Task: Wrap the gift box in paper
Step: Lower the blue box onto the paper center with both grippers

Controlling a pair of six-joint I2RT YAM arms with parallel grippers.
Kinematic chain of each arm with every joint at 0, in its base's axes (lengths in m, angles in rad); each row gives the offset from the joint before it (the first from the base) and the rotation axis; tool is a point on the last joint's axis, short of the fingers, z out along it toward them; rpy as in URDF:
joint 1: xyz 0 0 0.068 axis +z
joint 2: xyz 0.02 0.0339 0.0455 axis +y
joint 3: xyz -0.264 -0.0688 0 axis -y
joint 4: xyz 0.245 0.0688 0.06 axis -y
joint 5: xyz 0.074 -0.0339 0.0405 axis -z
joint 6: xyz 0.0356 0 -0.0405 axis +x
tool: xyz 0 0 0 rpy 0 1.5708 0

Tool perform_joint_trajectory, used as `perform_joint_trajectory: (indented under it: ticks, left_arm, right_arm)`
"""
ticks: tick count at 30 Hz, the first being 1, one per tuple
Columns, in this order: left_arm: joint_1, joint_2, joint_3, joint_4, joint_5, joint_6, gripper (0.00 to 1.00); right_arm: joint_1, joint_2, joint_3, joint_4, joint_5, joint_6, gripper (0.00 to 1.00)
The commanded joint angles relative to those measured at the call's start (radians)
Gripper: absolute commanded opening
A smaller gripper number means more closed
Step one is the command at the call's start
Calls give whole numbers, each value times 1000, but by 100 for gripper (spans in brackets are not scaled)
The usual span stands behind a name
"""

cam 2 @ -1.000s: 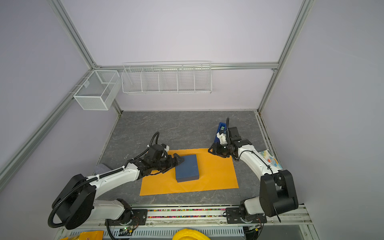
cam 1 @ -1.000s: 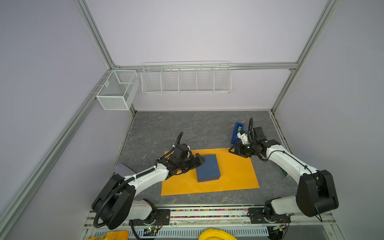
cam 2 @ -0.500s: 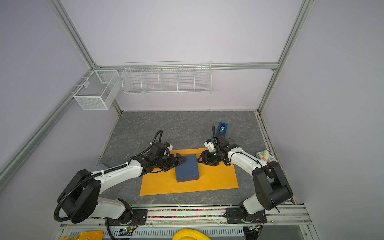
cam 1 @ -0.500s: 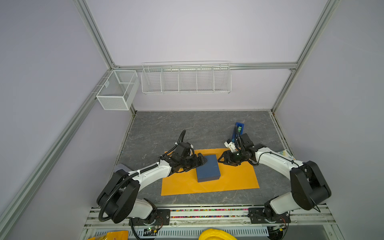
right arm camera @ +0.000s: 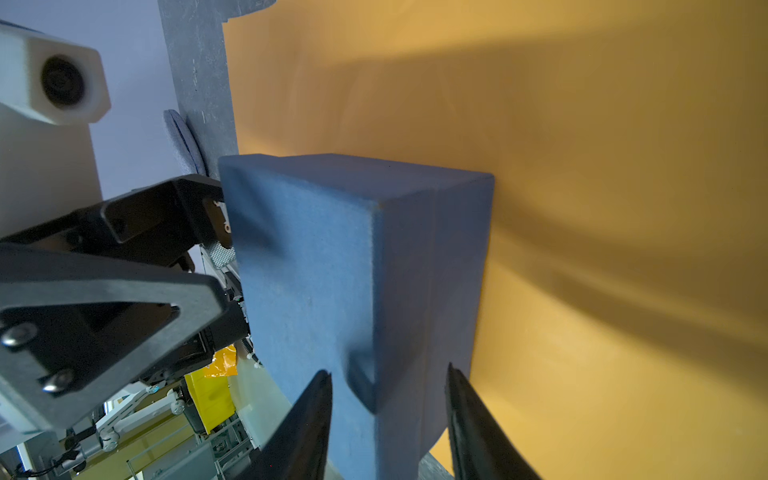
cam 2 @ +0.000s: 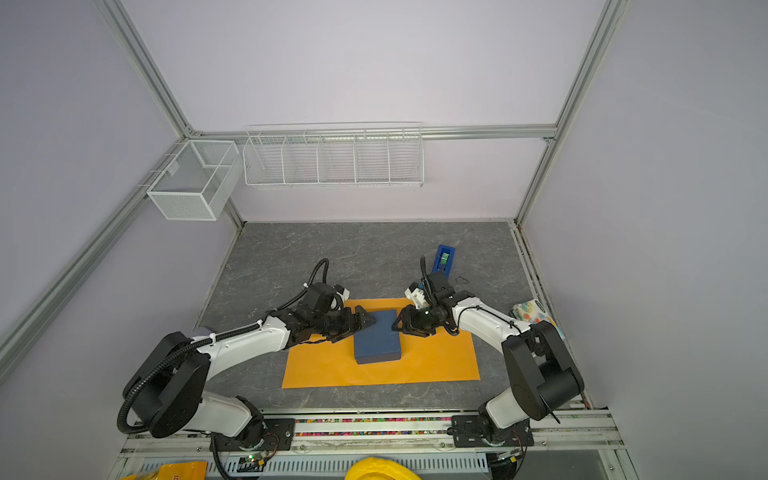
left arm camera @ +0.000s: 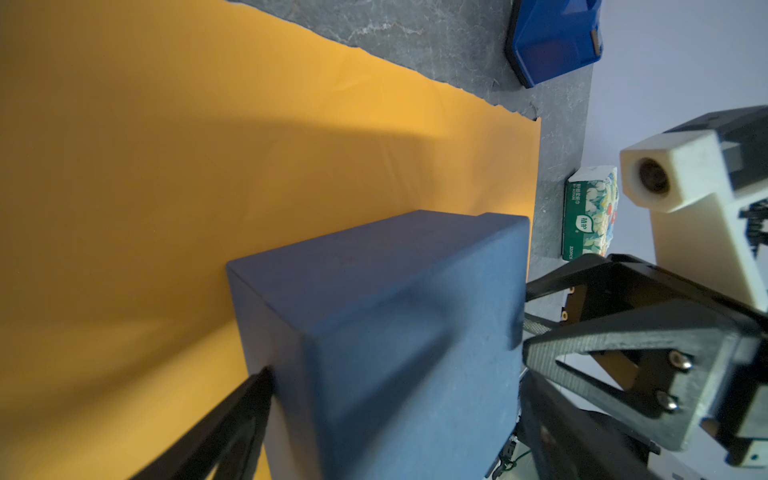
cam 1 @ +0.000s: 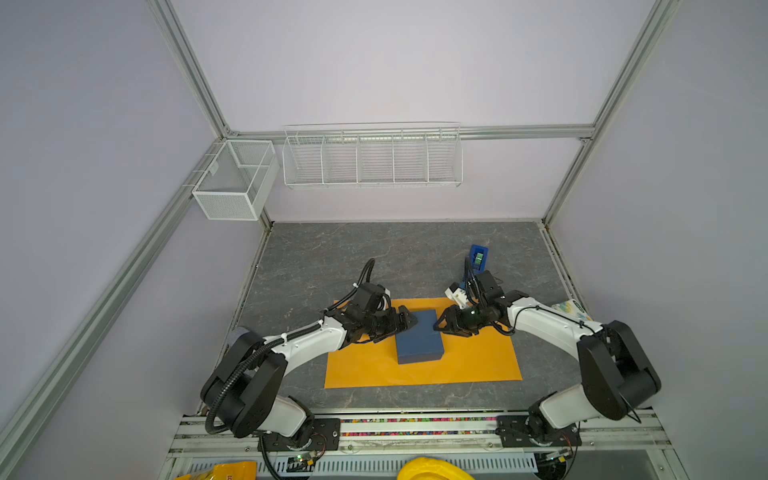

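The grey marbled tabletop (cam 1: pixel 374 257) carries the orange paper (cam 1: pixel 478 361) lying flat near the middle of its front edge, a blue tape dispenser (cam 1: pixel 478 257) right of centre toward the back, a patterned packet (cam 1: pixel 571 309) at the right edge, and a small grey disc (right arm camera: pixel 183 141) at the left edge.

The left white-and-black robot arm (cam 1: pixel 307 345) and the right white-and-black robot arm (cam 1: pixel 548 328) stretch low and inward, forearms nearly level. The left black end effector (cam 1: pixel 405 322) has jaws spread wide; the right black end effector (cam 1: pixel 442 327), facing it, has jaws partly apart, grip unclear.
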Motion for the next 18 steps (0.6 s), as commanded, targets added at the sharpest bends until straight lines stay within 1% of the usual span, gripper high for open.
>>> perform_joint_trajectory:
  ticks: [1, 10, 18]
  left_arm:
    - [-6, 5, 37, 17, 19, 14, 93]
    - [-6, 15, 47, 45, 56, 7, 93]
    - [-6, 44, 52, 100, 94, -15, 92]
  right_arm:
    - [10, -9, -18, 2, -17, 11, 46]
    - [13, -77, -11, -48, 12, 12, 44]
    - [12, -104, -11, -75, 26, 8, 44]
